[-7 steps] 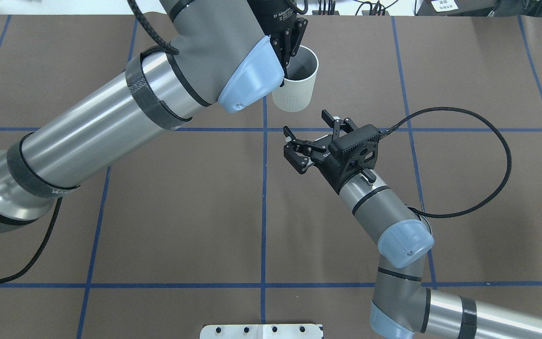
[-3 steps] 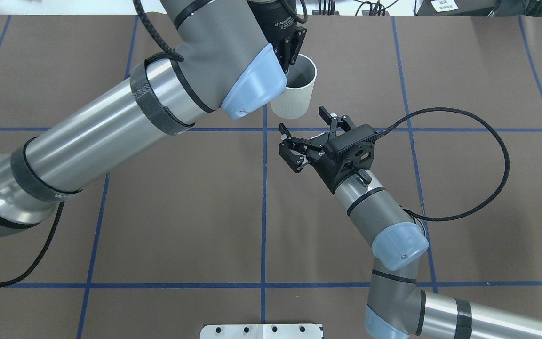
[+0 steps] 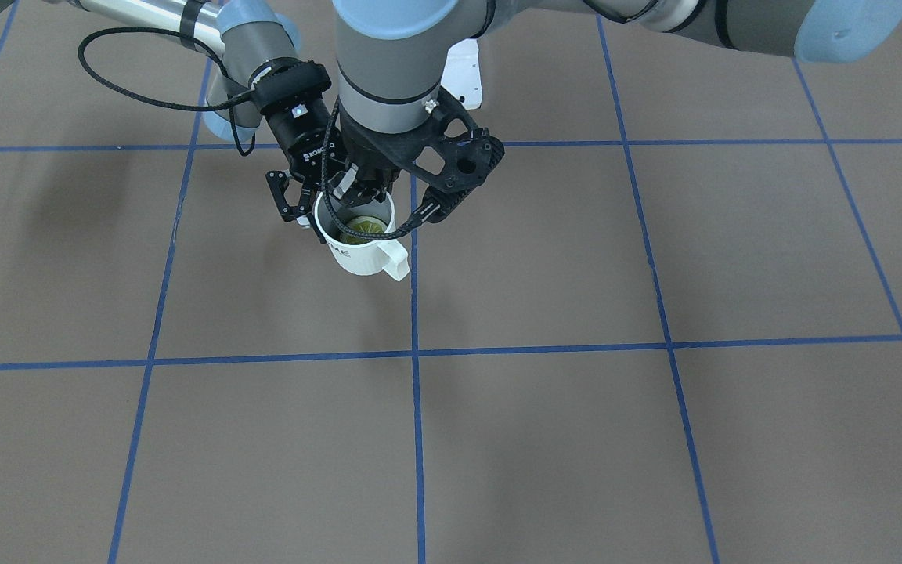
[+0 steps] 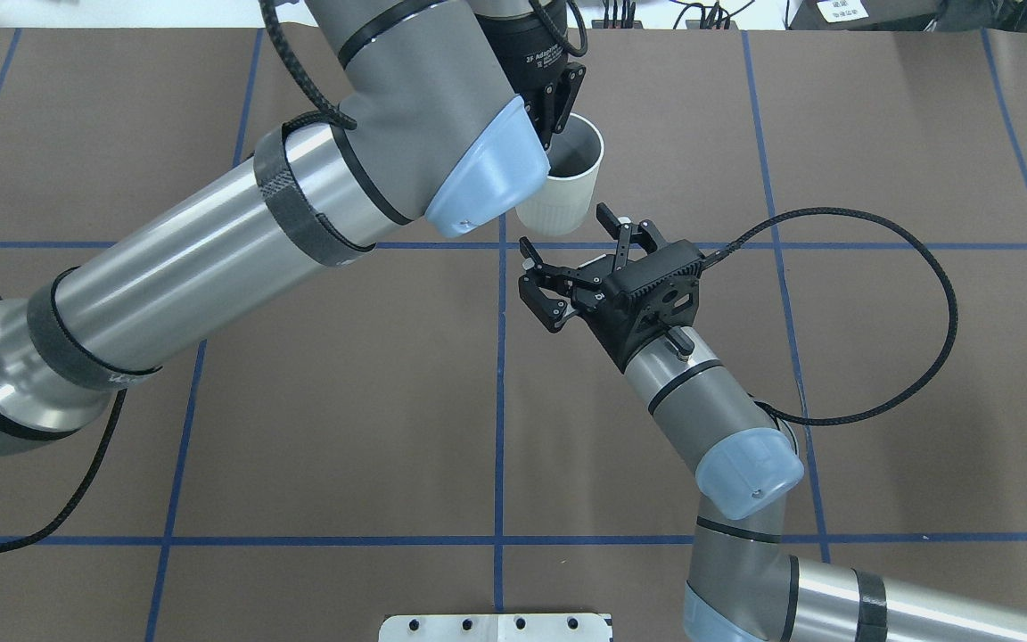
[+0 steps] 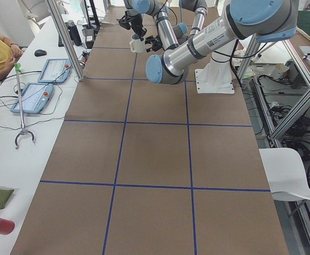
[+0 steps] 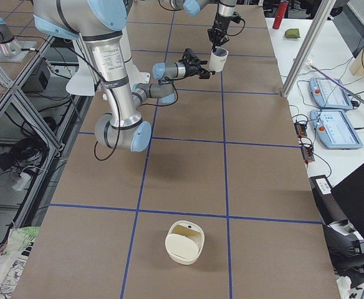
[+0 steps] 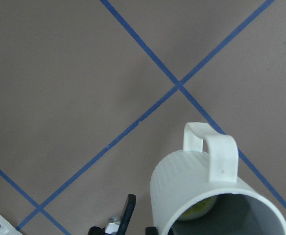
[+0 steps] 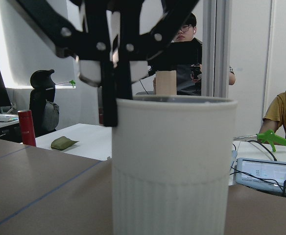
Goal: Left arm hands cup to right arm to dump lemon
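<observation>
The left gripper (image 4: 558,111) is shut on the rim of the off-white cup (image 4: 556,198), one finger inside and one outside. It holds the cup upright with the handle on the side away from the right arm. The yellow-green lemon (image 3: 362,229) lies inside the cup (image 3: 358,252) and also shows in the left wrist view (image 7: 200,209). The right gripper (image 4: 564,241) is open and level with the cup's lower body, close to it. Its fingers are spread wider than the cup and do not grip it. The cup (image 8: 172,161) fills the lower middle of the right wrist view.
A white mounting plate (image 4: 496,627) sits at the near table edge. A white bowl-like container (image 6: 184,242) stands far down the table. Operators sit beyond the table's far edge (image 8: 285,122). Blue tape lines grid the brown table cover (image 3: 576,439).
The right gripper has moved closer to the cup, staying open. The left arm has shifted slightly, still holding the cup.
</observation>
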You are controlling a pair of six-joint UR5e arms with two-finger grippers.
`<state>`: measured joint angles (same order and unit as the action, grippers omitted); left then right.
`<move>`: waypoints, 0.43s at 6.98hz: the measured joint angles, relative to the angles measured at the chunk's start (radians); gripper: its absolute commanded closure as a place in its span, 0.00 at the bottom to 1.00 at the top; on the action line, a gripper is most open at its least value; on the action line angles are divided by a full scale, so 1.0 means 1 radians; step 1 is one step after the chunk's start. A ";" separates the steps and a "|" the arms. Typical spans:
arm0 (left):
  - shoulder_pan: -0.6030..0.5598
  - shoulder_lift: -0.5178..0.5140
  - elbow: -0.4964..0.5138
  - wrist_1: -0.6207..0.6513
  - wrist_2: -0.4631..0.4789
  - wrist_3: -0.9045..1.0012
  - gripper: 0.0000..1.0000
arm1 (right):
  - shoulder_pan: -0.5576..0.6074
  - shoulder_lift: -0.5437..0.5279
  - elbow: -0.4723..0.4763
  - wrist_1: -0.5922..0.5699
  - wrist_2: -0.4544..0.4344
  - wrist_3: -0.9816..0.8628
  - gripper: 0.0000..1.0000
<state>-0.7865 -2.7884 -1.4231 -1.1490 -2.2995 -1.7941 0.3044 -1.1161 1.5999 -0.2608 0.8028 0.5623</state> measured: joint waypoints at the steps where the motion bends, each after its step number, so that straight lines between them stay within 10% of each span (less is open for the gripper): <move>1: 0.004 0.001 -0.001 0.000 0.000 0.000 1.00 | -0.001 0.001 0.000 0.000 0.000 -0.001 0.02; 3: 0.016 0.003 -0.003 0.005 0.000 -0.003 1.00 | -0.001 0.004 0.000 0.000 -0.002 -0.001 0.02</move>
<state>-0.7709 -2.7852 -1.4264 -1.1444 -2.2994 -1.7967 0.3038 -1.1121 1.5996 -0.2608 0.8004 0.5615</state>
